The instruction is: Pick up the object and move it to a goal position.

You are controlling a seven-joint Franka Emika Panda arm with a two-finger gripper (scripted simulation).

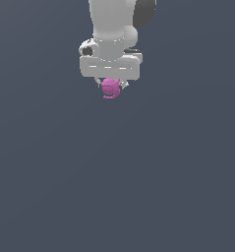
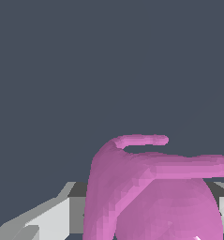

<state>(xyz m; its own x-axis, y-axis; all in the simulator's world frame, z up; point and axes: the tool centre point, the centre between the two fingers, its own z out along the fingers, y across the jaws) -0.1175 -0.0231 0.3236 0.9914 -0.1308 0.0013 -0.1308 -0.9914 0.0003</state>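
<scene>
Arm hangs straight down from the top of the exterior view, wrist vertical. Gripper [image 1: 110, 84] clenched on the pink object [image 1: 109, 88], which sits between the fingers just under the white hand; curled piece points down; object [image 2: 151, 192] fills only the lower middle and right of wrist view

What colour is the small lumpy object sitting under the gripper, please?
The object is magenta-pink all over, with no pattern; the wrist view shows it best, close up.

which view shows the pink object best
The exterior view: the whole pink object shows, tucked under the white claw. The wrist view shows only a cropped close-up of the object.
</scene>
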